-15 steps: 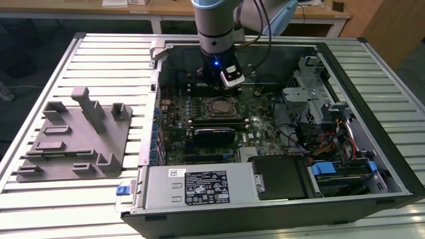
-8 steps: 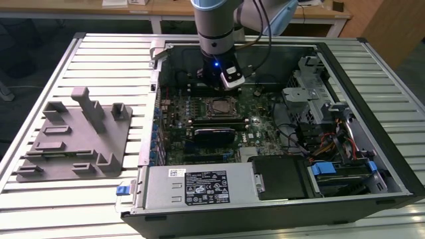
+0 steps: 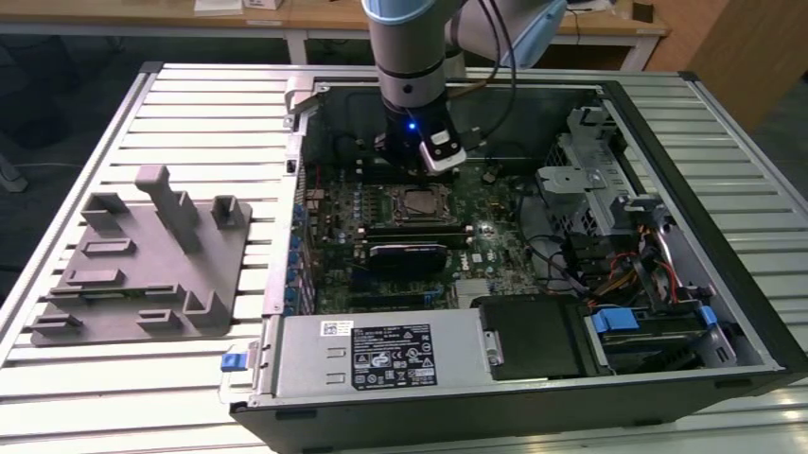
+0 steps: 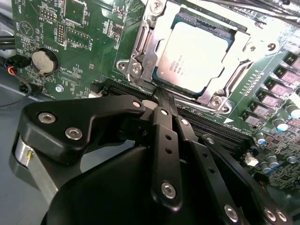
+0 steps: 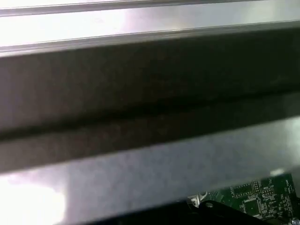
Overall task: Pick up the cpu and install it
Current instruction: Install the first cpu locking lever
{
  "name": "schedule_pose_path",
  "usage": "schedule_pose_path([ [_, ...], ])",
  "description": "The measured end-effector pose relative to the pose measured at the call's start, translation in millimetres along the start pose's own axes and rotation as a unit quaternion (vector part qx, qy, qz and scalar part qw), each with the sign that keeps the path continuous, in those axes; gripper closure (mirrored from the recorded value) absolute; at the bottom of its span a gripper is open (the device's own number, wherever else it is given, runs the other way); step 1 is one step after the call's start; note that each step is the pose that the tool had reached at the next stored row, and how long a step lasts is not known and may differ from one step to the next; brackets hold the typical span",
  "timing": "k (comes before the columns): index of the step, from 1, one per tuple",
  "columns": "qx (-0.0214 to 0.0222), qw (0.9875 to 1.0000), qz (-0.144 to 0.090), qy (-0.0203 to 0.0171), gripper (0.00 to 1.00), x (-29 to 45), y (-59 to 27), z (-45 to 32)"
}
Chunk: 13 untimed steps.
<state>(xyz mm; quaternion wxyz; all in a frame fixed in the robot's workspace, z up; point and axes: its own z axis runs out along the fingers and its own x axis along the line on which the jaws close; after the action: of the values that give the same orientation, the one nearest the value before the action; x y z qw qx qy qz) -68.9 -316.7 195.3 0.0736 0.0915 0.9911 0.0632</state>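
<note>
Second wrist view, nearest the lens: the black, bolted metal claw [image 4: 161, 96], its two slim fingers [image 4: 165, 140] drawn together to a single tip with nothing between them. Just beyond that tip lies the cpu [image 4: 194, 56], a thin square chip with a silvery-grey metal top and pale rim, seated flat inside the bright steel socket frame [image 4: 140, 51] on the green motherboard [image 4: 89, 42]; the tip stands at the frame's near edge, beside the chip and not on it, so the cpu lies straight ahead of the claw along the fingers' line. Being square, the chip offers no long axis. A round silver coin cell [image 4: 43, 61] sits farther off on the board. The exterior view adds the wider setting: the silver-and-blue arm [image 3: 411, 57] reaches down into the open black computer case [image 3: 707, 236], which lies along the ribbed metal surface [image 3: 189, 104], and the cpu [image 3: 418, 200] appears mid-board directly under the wrist; a grey plastic fixture tray with upright posts [image 3: 139, 260] stands well apart toward the exterior view's left edge. The first wrist view gives a blurred case wall and a corner of green board [image 5: 255, 197].
</note>
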Motion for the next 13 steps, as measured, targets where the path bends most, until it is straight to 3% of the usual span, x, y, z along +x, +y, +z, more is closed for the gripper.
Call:
schedule_pose_path([
  [8, 0.0001, 1.0000, 0.000, 0.0001, 0.89, -1.5, -1.2, 1.2],
  [13, -0.0002, 1.0000, 0.000, -0.0001, 0.89, -6.9, -0.2, 2.2],
])
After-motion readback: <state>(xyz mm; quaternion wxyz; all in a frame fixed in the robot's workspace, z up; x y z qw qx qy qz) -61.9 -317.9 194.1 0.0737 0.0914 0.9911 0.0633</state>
